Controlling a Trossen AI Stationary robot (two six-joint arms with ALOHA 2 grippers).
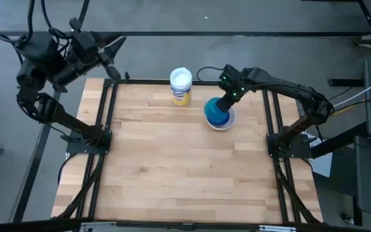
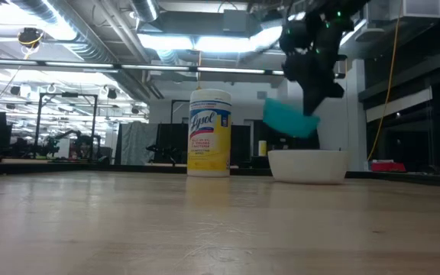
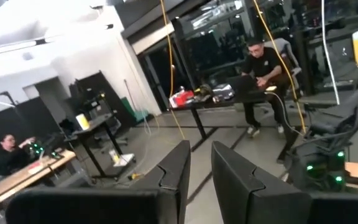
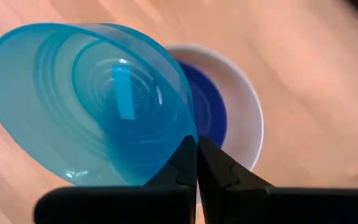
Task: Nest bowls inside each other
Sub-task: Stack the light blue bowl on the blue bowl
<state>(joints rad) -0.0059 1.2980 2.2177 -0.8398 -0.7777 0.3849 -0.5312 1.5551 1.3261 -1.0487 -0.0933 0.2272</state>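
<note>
The teal bowl (image 4: 86, 102) is being held by the right gripper (image 4: 196, 163), whose fingers are pinched on a short stretch of its rim, one inside the wall and one outside. It is being carried tilted just above the white bowl (image 2: 308, 166), which is sitting on the wooden surface (image 1: 172, 167) near the far right, beside the Lysol wipes canister (image 1: 181, 86). A dark blue bowl (image 4: 207, 109) is already lying nested inside the white one.

Handling, as judged: the teal bowl is being taken for thin, light, translucent plastic, fairly stiff but smooth, so it is likely to pivot or slip in a rim pinch. The rim is the only practical hold; the curved wall offers nothing flat.

Orientation: being round, the bowl has no long axis. Its mouth is facing sideways toward the wrist camera instead of up, and in the low view one edge is hanging lower, toward the white bowl. Levelling is probably being needed before release.

The left gripper (image 3: 199, 180) is waiting beyond the surface's far left corner, with its fingers narrowly parted and nothing between them.
</note>
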